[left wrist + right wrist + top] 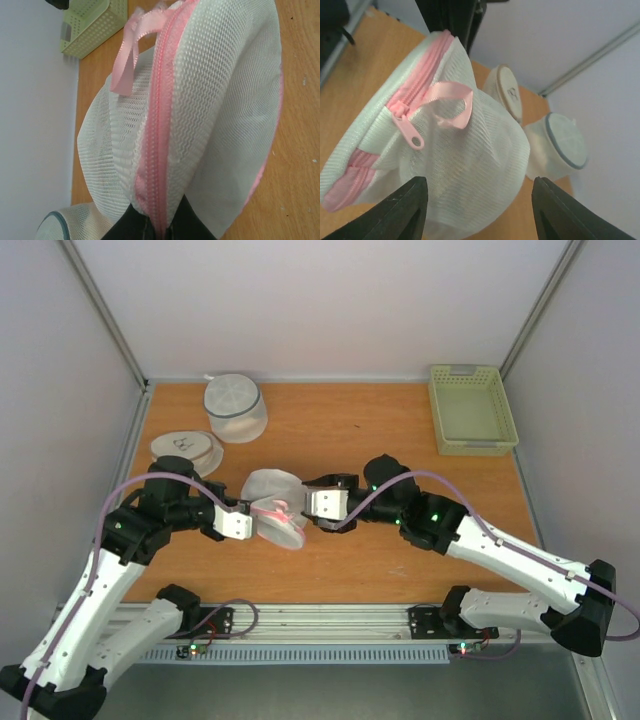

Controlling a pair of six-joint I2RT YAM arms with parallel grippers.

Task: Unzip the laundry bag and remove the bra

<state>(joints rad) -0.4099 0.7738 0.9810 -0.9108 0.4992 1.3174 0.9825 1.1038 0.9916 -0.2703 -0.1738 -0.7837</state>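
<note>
Gripping laundry bag (275,502) by pink zipper band (160,125): left pincer (157,229), clamped, arm elbowed in from left. Right pincer (477,182) jaws apart, level before zipper pull (413,135). Bag tilted, centre of bench (400,560).

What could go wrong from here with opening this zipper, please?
1. The zipper pull is small and lies beside the pink ribbon loop; the open right gripper may close on ribbon or mesh instead.
2. The left gripper pinches only the zipper band of the laundry bag, so a tug could drag the bag free.
</note>
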